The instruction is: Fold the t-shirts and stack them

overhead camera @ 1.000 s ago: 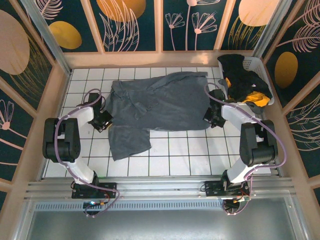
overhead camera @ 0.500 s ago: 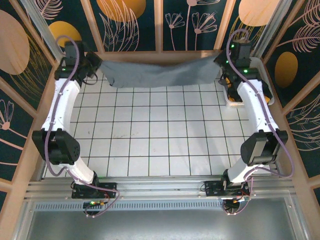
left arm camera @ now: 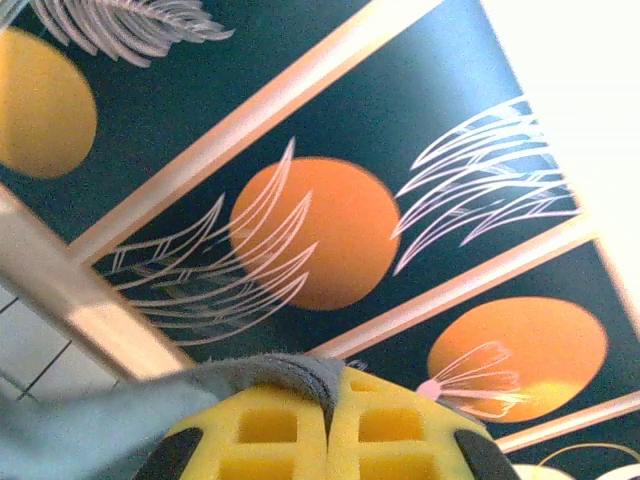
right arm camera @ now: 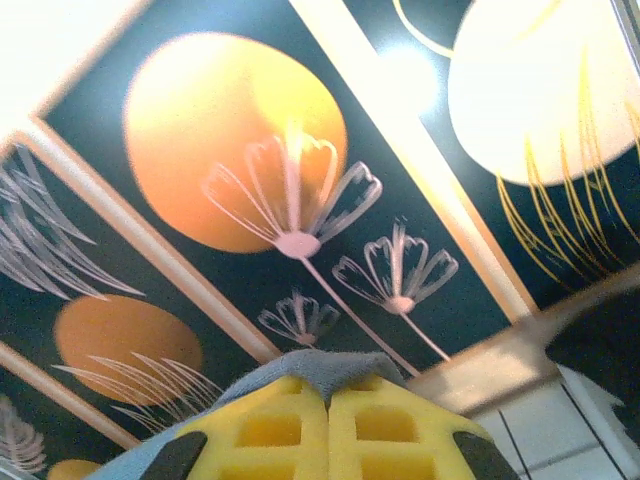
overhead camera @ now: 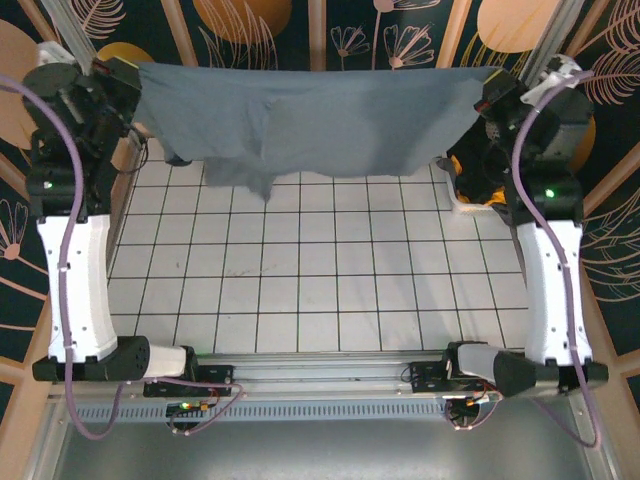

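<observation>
The slate-grey t-shirt [overhead camera: 320, 120] hangs stretched across the top of the overhead frame, well above the tiled table [overhead camera: 320, 290]; the left gripper [overhead camera: 135, 85] holds 1 corner at upper left, the right gripper [overhead camera: 488, 95] the other at upper right. In each wrist view the yellow fingers [left arm camera: 270, 430] [right arm camera: 380, 425] are pressed together with a ridge of grey cloth pinched between them. The cloth droops unevenly, with a bunched flap [overhead camera: 262, 180] left of centre. To spread it well, I judge both arms should descend at 1 level, holding the top edge taut; the hanging edge should meet the tiles first so the flap smooths out. Black and orange shirts [overhead camera: 480, 170] wait in the basket [overhead camera: 452, 200] at right.
</observation>
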